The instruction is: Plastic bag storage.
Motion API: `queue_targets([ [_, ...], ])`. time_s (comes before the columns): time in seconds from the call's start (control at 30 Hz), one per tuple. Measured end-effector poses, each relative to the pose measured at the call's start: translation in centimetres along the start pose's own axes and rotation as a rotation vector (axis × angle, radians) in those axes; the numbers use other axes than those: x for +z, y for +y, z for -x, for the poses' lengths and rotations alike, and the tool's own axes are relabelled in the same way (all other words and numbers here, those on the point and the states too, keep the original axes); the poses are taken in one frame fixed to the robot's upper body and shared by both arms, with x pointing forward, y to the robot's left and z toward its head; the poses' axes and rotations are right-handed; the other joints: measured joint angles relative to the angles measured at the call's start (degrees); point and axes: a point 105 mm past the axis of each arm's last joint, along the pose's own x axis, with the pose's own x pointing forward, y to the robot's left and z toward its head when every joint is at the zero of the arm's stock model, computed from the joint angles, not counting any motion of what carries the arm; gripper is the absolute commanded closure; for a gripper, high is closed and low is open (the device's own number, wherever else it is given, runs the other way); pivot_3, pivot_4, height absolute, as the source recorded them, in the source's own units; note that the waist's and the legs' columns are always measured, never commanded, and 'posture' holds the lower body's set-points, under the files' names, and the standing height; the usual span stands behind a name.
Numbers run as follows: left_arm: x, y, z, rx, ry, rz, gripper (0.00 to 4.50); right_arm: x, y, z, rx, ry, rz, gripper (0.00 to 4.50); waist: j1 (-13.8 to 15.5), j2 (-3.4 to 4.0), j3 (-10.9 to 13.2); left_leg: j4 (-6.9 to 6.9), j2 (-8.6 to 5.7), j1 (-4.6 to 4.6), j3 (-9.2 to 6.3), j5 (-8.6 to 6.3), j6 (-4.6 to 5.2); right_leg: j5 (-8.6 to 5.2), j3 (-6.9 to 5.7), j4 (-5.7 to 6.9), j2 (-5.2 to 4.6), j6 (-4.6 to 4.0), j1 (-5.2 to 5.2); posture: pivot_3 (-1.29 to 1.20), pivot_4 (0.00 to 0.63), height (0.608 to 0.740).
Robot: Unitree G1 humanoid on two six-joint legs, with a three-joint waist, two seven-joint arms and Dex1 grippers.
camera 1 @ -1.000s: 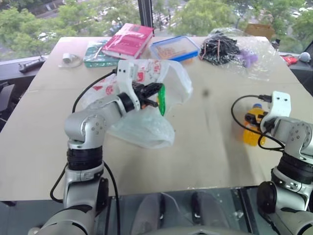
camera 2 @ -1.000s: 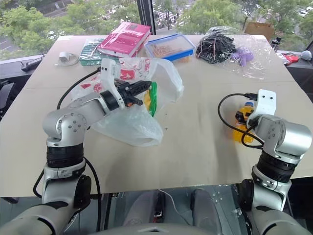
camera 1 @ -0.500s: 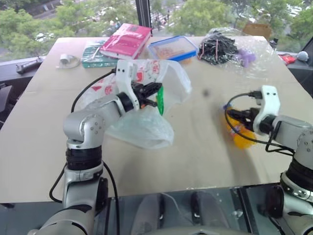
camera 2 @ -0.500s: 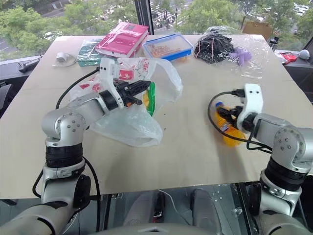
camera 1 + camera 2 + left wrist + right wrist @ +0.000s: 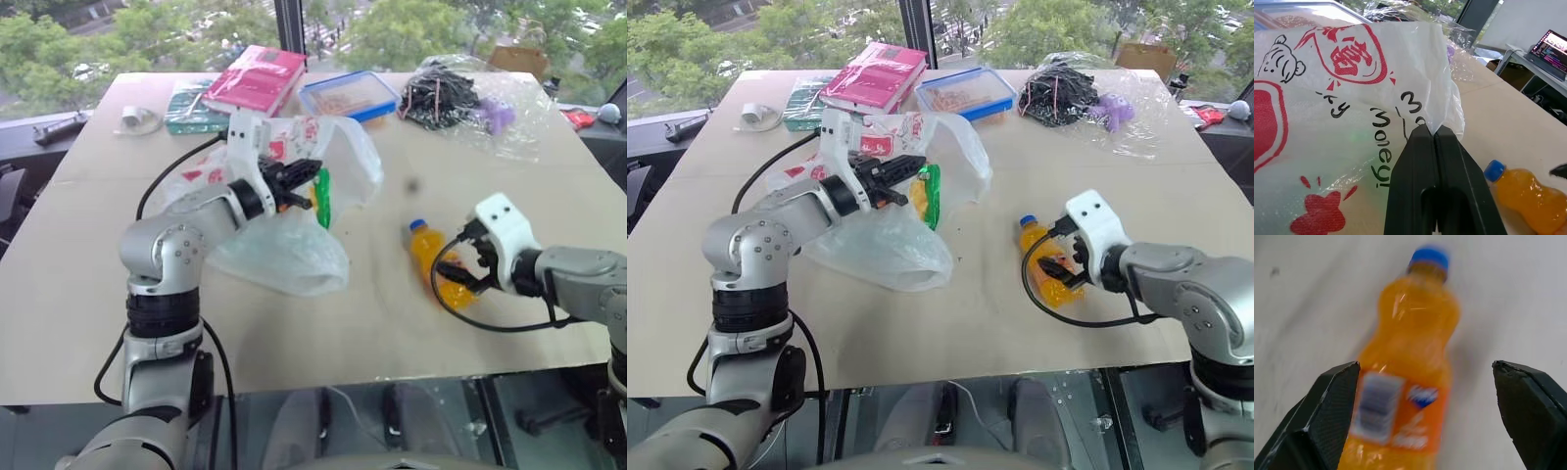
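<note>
Right gripper (image 5: 1064,266) nearest, fingers spread wide either side of the orange bottle (image 5: 437,265) lying on the table (image 5: 392,323), not gripping it. Left gripper (image 5: 299,182) clenched on the plastic bag (image 5: 294,211) rim, mid-table, holding the mouth up; green packet (image 5: 322,199) at the opening. Step looks like loading the bag. Next: clamp the bottle, carry it into the opening. Books, container, cable bag lie beyond.
</note>
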Motion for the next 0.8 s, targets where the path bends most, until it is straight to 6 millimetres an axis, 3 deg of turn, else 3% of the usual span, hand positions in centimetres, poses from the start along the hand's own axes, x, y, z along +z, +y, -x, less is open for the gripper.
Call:
queue_targets([
  [0.2, 0.1, -0.1, 0.0, -0.002, -0.004, -0.005, 4.50, -0.7, 1.1, -1.2, 0.081, 0.013, -0.099, 0.05, 0.0, 0.00, 0.0, 0.03, -0.01, 0.01, 0.01, 0.00, 0.00, 0.00, 0.01, 0.03, -0.01, 0.00, 0.00, 0.00, 0.150, 0.740],
  [0.4, 0.0, -0.2, 0.1, -0.002, -0.005, -0.005, 4.50, -1.7, 1.2, -2.0, 0.068, 0.096, -0.069, 0.05, 0.1, 0.00, 0.0, 0.05, -0.03, 0.01, 0.02, 0.00, 0.00, 0.00, 0.02, 0.03, -0.03, 0.00, 0.01, 0.00, 0.150, 0.740],
  [0.57, 0.1, -0.2, 0.1, -0.002, -0.005, -0.008, 4.50, -1.6, 1.2, -2.1, 0.056, 0.127, -0.014, 1.34, 0.0, 0.00, 0.0, 0.06, -0.03, 0.01, 0.01, 0.00, 0.01, 0.00, 0.01, 0.03, -0.02, 0.00, 0.01, 0.00, 0.150, 0.740],
  [0.8, 0.1, -0.1, 0.2, 0.001, -0.008, -0.009, 4.50, -0.3, 1.5, -1.8, 0.068, 0.053, 0.050, 1.34, 0.0, 0.01, 0.0, 0.05, -0.03, 0.00, 0.02, -0.01, 0.01, 0.00, 0.01, 0.03, -0.02, 0.01, 0.00, 0.00, 0.150, 0.740],
])
